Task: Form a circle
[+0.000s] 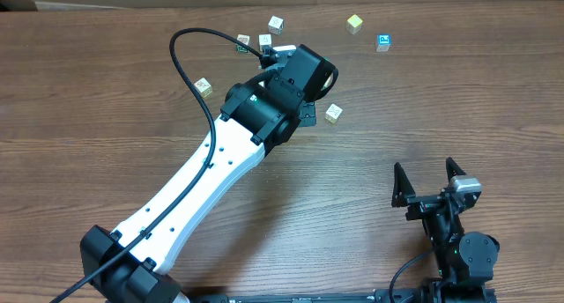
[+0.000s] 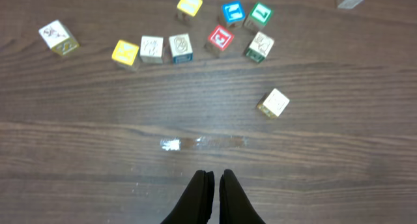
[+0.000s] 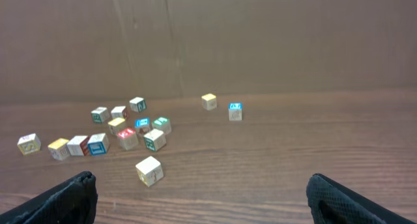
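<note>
Left end effector (image 2: 215, 176) pressed together, right end effector (image 3: 201, 181) spread; cube cluster (image 2: 180, 47) elongated sideways.

Bare table (image 2: 117, 126) btwn left gripper (image 2: 215, 176) & cube row (image 2: 152, 48); lone cube (image 2: 274, 102) front-right

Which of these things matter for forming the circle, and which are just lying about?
In the job:
- tight cluster of letter cubes
- left end effector, shut, just short of them

Lying about, for now:
- lone cream cube
- far blue cube
- far yellow cube
- right end effector, open, well away from the cubes
</note>
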Robot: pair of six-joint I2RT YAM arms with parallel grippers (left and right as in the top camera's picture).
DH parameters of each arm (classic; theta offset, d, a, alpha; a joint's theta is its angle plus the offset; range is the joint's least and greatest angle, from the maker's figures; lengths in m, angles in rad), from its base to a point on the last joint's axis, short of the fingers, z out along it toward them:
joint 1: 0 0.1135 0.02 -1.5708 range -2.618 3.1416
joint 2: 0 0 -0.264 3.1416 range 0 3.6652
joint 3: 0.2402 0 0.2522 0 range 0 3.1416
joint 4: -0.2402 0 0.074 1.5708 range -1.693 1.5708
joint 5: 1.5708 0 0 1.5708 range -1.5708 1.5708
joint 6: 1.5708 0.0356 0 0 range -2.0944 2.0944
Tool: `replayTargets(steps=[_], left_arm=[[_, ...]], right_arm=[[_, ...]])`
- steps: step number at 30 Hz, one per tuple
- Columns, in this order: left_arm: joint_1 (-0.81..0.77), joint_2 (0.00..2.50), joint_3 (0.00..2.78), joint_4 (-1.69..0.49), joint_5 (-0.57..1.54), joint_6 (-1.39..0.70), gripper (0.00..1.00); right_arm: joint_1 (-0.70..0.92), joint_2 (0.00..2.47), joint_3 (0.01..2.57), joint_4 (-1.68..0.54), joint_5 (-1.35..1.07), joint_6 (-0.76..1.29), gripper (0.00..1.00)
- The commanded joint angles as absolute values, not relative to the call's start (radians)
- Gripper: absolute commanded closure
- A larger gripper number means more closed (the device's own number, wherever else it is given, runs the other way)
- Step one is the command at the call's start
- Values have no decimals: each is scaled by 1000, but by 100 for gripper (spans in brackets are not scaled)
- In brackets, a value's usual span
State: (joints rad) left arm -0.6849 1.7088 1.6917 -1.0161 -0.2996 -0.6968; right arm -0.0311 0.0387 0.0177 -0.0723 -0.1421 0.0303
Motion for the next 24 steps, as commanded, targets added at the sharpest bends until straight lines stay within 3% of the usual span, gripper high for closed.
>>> replayTargets(steps=[1,24], left_arm=[[-677,1717,1718,-995,-326,-672,96],[-673,1717,1718,-917,-496,-598,96]], right_arm=[[-26,56,8,-70,-144,36,0],[-26,56,8,-70,-144,37,0]])
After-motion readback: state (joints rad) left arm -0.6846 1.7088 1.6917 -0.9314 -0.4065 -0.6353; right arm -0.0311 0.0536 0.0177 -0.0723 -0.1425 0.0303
